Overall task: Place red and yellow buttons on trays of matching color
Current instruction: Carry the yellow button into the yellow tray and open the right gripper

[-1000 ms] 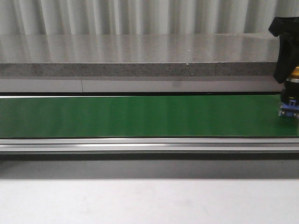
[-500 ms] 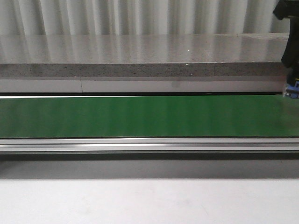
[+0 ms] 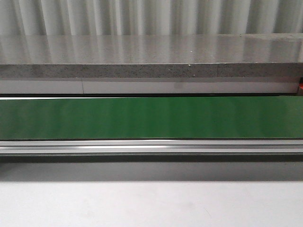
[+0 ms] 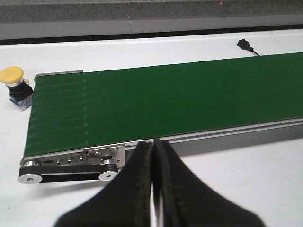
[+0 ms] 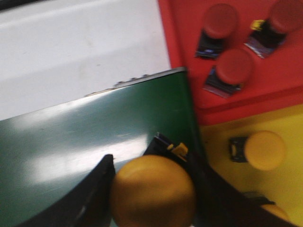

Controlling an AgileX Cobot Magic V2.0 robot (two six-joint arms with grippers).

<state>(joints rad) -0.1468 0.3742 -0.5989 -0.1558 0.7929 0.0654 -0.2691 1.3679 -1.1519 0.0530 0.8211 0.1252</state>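
Observation:
In the right wrist view my right gripper (image 5: 152,189) is shut on a yellow button (image 5: 152,191) above the green belt's end (image 5: 94,146). Just past that end lie a red tray (image 5: 184,56) holding three red buttons (image 5: 234,66) and a yellow tray (image 5: 218,165) with two yellow buttons (image 5: 262,150) in it. The left wrist view shows my left gripper (image 4: 154,144) shut and empty over the white table near the belt's (image 4: 165,104) other end. Another yellow button (image 4: 13,80) stands on the table beside that end. Neither gripper appears in the front view.
The front view has only the bare green belt (image 3: 151,118), its metal rail (image 3: 151,147) and a grey ledge (image 3: 151,71) behind. A black cable plug (image 4: 244,44) lies on the white table beyond the belt.
The right arm has risen and gone rightward out of the front view; a second ago its gripper was low over the belt's right end.

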